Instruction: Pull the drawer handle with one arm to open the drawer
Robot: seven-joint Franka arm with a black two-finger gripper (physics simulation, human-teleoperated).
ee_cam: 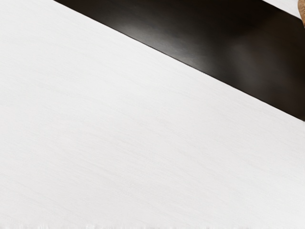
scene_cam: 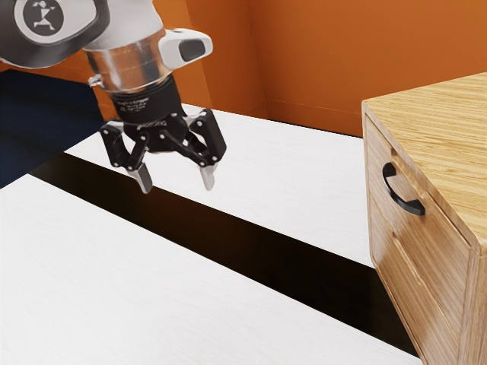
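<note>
Orange walls (scene_cam: pixel 319 53) back the white counter (scene_cam: pixel 114 289); pincer (scene_cam: pixel 176 185) hangs pointing down, spread apart, drawer handle (scene_cam: pixel 396 192) well toward the exterior view's right.

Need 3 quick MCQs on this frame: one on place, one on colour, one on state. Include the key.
1. In the exterior view, where is the handle relative to the claw?
A) to its right
B) to its left
C) directly under it

2. What colour is the handle?
A) silver
B) black
C) white

3. The claw is:
A) shut on the handle
B) shut on nothing
C) open

Key:
1 A: the handle sits on the drawer front at the exterior view's right, well apart from the claw.
2 B: it is a dark loop against light wood.
3 C: the fingers are spread with nothing between them.
</note>
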